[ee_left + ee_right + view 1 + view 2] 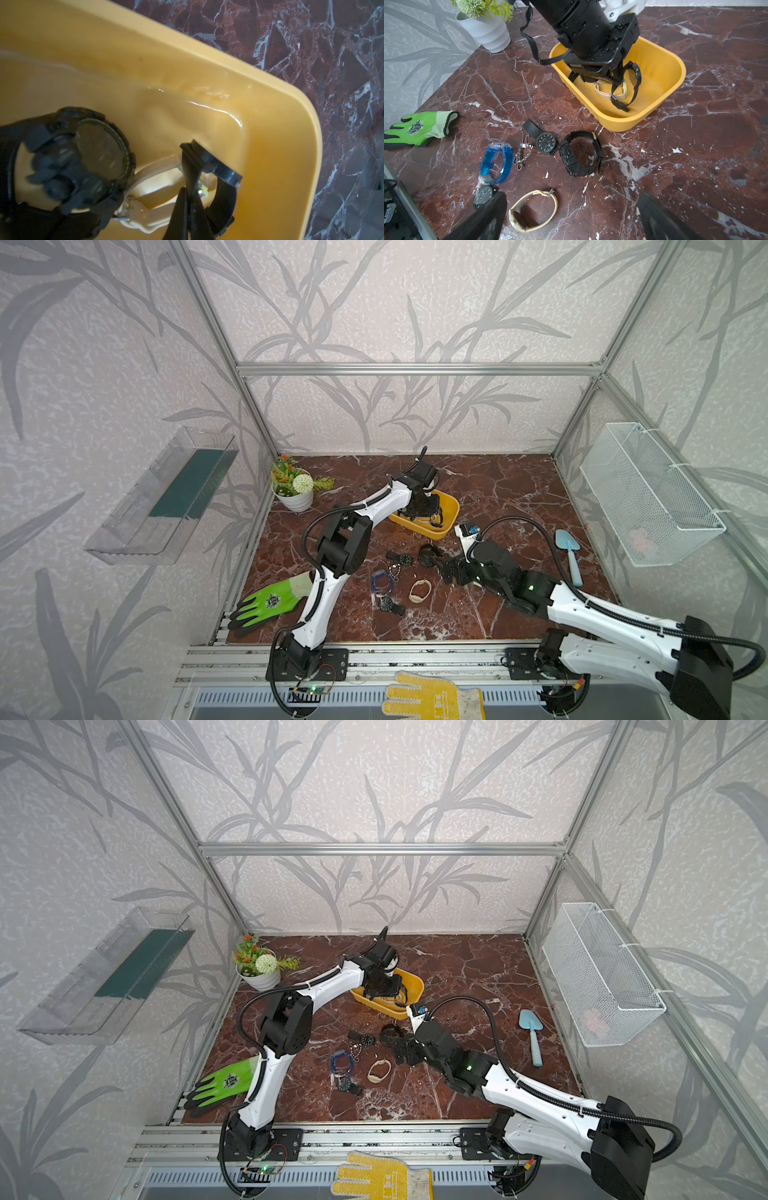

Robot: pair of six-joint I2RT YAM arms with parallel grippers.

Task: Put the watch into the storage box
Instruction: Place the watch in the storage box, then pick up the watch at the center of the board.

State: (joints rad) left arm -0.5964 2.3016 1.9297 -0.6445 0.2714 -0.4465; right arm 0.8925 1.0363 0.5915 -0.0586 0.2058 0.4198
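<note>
Left gripper point(615, 80) jaws look clamped on the black watch point(634, 75) strap, inside the yellow storage box point(670, 68); right gripper point(572, 197) jaws wide apart over the bench point(695, 166).

storage box point(623, 124): glossy plastic | tabletop point(695, 166): polished marble | basket point(648, 497): wire mesh

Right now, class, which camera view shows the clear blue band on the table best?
The right wrist view: the blue band lies close and sharp beside a metal chain. Both top views show it only as a small blue ring. The left wrist view misses it, showing the storage box instead.
</note>
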